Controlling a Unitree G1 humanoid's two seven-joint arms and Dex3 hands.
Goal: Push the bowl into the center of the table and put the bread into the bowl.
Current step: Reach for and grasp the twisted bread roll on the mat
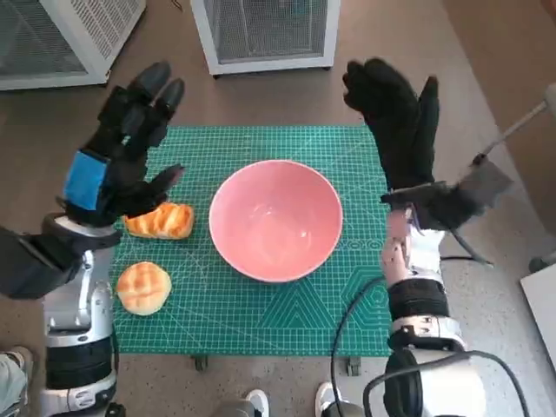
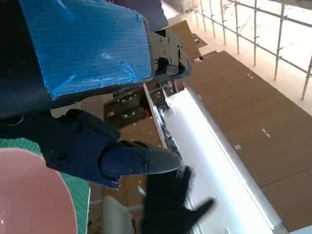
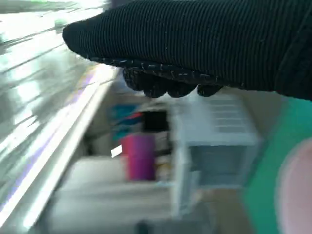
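A pink bowl [image 1: 275,219] stands empty near the middle of the green cutting mat [image 1: 261,313]; an edge of the bowl [image 2: 29,195] shows in the left wrist view. Two pieces of bread lie left of it: a long golden loaf [image 1: 161,221] and a round bun [image 1: 143,287] nearer the front. My left hand [image 1: 122,148] is raised above the mat's left side, over the long loaf, fingers spread and empty. My right hand [image 1: 400,122] is lifted at the mat's right edge, fingers extended, holding nothing. The gloved right hand [image 2: 170,204] also appears in the left wrist view.
Two white mesh-fronted units [image 1: 265,30] [image 1: 61,35] stand on the floor beyond the table. A grey mount sits on my right wrist. Shoes of a person [image 1: 252,404] show at the front edge.
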